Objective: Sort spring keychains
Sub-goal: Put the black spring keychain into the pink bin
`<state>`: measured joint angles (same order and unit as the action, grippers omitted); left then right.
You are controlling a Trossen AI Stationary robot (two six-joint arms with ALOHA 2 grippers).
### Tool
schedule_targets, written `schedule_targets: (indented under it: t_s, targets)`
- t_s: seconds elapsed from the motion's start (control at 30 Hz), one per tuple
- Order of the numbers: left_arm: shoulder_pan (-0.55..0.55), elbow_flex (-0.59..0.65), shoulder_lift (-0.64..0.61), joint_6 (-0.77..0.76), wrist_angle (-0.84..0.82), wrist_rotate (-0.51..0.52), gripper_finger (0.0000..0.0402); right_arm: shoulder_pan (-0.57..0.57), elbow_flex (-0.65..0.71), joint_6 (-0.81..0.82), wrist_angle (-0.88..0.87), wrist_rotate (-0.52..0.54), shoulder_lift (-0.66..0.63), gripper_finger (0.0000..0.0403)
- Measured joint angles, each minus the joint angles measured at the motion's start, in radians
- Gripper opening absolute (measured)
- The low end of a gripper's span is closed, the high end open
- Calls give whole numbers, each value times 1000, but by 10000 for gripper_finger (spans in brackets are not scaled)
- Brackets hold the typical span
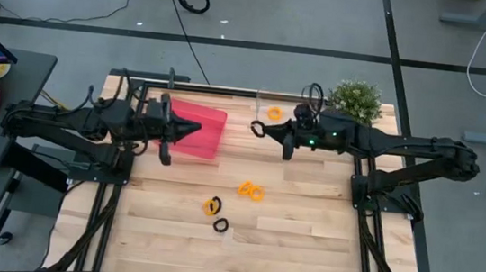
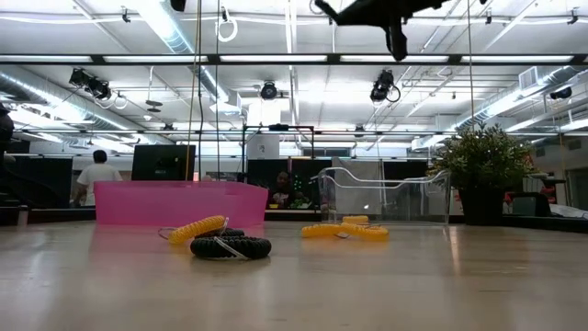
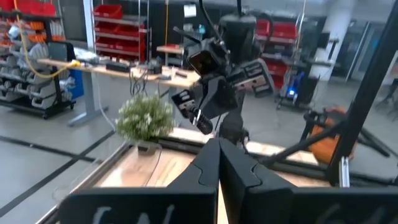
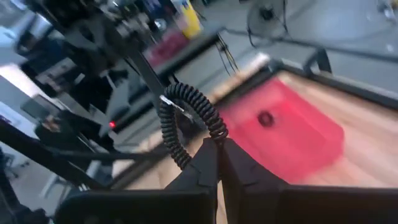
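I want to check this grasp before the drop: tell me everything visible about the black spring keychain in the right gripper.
The black spring keychain is a glossy, plastic-looking coiled cord bent into a closed loop. One side is pinched between the shut fingers of the right gripper; the rest curls up and sideways, hanging free and touching nothing else. It is held in the air, with the pink bin on the table beyond it.

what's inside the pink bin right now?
The right wrist view shows one small dark keychain on the pink bin floor. From above, the left gripper covers part of it; the low view sees only its wall.
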<state>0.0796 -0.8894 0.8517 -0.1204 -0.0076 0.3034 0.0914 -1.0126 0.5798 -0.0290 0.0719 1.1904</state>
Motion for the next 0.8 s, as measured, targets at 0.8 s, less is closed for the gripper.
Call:
schedule_targets:
  t_s: [0.8]
  targets:
    - [-11,0,139,35,291,1,66,-3,0,-92,311,25,1,0]
